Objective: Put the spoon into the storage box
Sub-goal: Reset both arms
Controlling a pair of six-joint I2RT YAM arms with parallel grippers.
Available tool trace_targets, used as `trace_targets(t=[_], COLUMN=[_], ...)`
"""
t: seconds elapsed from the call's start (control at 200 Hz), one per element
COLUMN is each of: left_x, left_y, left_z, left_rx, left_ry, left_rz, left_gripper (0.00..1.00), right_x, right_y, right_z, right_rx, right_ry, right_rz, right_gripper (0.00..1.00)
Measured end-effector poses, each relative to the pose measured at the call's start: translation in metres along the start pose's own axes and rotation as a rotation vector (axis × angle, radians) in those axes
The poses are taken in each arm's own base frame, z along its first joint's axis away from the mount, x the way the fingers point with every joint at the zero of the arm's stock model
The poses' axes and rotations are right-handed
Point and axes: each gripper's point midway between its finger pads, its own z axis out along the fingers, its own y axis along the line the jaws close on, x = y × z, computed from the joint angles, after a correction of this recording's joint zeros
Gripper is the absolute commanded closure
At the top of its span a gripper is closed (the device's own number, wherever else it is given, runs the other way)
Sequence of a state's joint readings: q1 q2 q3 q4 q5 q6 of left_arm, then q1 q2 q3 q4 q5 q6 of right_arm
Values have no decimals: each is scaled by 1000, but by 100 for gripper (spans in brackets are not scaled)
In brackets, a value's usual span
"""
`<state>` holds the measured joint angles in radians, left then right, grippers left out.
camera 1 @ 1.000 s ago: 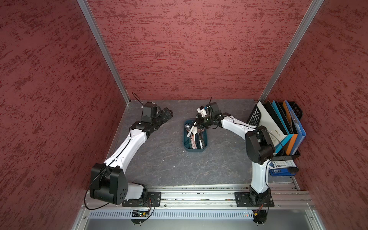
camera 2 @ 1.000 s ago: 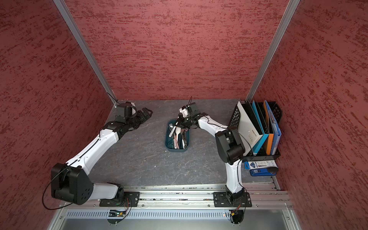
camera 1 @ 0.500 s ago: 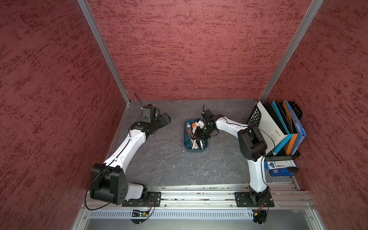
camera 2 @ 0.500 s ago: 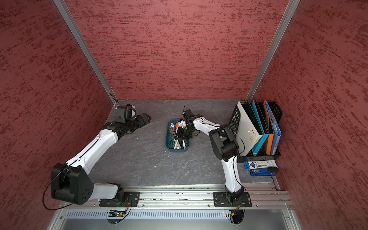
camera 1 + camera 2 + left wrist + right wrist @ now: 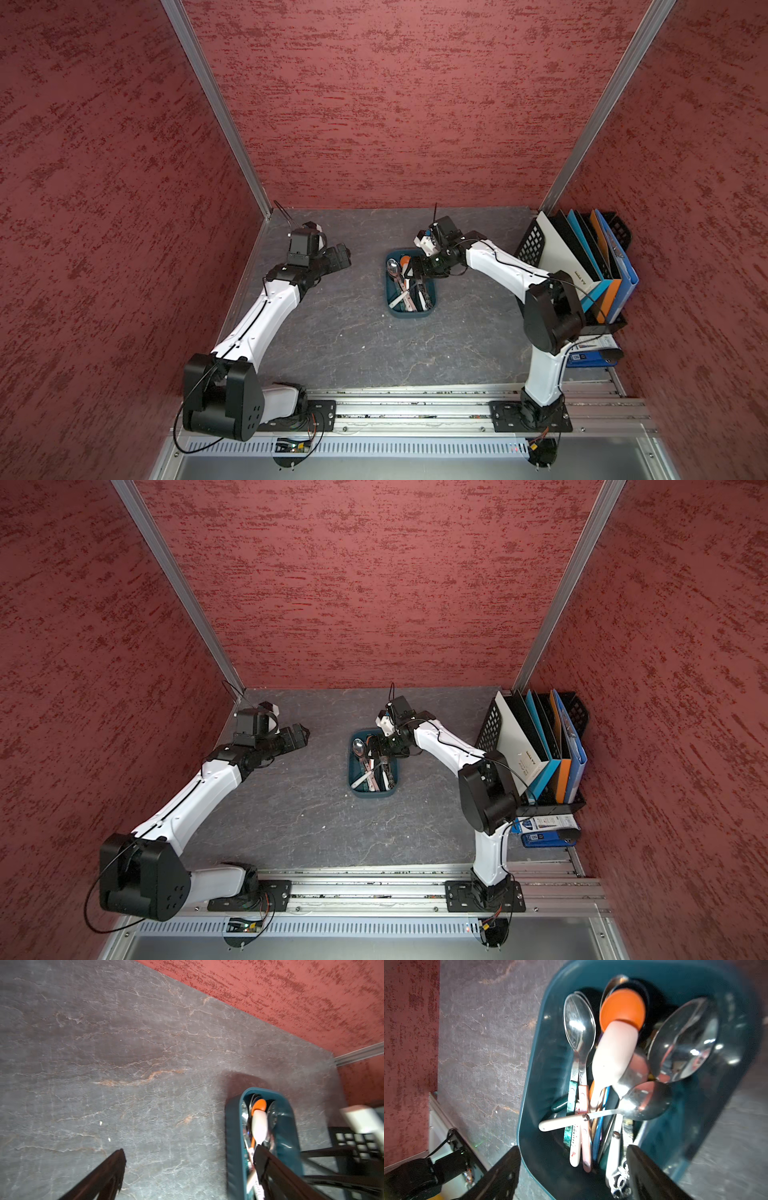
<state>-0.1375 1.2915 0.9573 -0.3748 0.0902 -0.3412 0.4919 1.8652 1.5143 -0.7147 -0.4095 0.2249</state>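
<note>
Plainly, the spoon (image 5: pixel 571 1120) already lies inside the storage box (image 5: pixel 542 1064). We take the white-handled one resting on top of the pile to be it, though the blur makes that hard to confirm. Its long axis runs slantwise across the box. The handle tip points toward the box's left wall and a little toward the near end, and the steel bowl lies toward the right wall. The other cutlery lies mostly along the box's length with bowls at the far end, among them an orange-and-white spoon (image 5: pixel 618 1043) and a large steel spoon (image 5: pixel 683 1043).

The box's own long axis runs from the near edge toward the far edge of the table (image 5: pixel 353 332), and it sits around the middle of the table's width, toward the far edge.

Just above the box hangs the right gripper (image 5: pixel 573 1148), jaws spread wide and holding nothing. One finger is over the box's left wall and the other is over the handles.

Well apart, toward the table's far-left corner, the left gripper (image 5: pixel 338 257) hovers over bare tabletop, jaws wide and empty.

Along the right edge stands a black mesh file rack (image 5: pixel 534 245) filled with folders.
</note>
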Motion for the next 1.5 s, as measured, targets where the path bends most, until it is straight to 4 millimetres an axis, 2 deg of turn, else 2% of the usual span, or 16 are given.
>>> trace_targets(t=[0.08, 0.135, 0.235, 0.311, 0.381, 0.481, 0.571, 0.636, 0.736, 0.862, 0.972, 1.112, 1.343, 1.498], left_x=[10, 18, 40, 48, 38, 24, 22, 25, 28, 25, 25, 21, 16, 16], left_y=[16, 28, 57, 79, 92, 101, 112, 126, 139, 126, 117, 107, 98, 98], left_z=[7, 12, 24, 26, 25, 22, 21, 20, 26, 41, 49, 51, 50, 50], left_rx=[-38, -68, -136, -192, -229, -256, -258, -271, -266, -186, -140, -117, -102, -103], left_ry=[-19, -40, -58, -69, -131, -240, -320, -362, -395, -417, -428, -443, -463, -464], left_rz=[37, 66, 108, 109, 116, 152, 157, 137, 120, 166, 200, 236, 264, 268], left_gripper=[0, 1, 0, 0, 0, 0, 0, 0, 0, 0, 0, 0, 0, 0], right_x=[-1, 3, 13, 25, 33, 48, 53, 53, 40, 25, 37, 61, 46, 45], right_y=[-5, -12, -43, -81, -125, -182, -218, -235, -242, -235, -227, -227, -230, -233], right_z=[-18, -30, -50, -59, -63, -68, -79, -84, -88, -97, -102, -89, -108, -111], right_rx=[47, 81, 175, 262, 373, 475, 521, 536, 529, 495, 475, 462, 508, 526], right_ry=[-86, -153, -268, -319, -364, -402, -485, -529, -596, -695, -778, -790, -881, -890], right_rz=[-83, -142, -205, -196, -168, -83, -20, 4, -24, -73, -120, -133, -121, -112], right_gripper=[2, 1, 1, 1, 1, 1, 1, 1, 1, 1, 1, 1, 1, 1])
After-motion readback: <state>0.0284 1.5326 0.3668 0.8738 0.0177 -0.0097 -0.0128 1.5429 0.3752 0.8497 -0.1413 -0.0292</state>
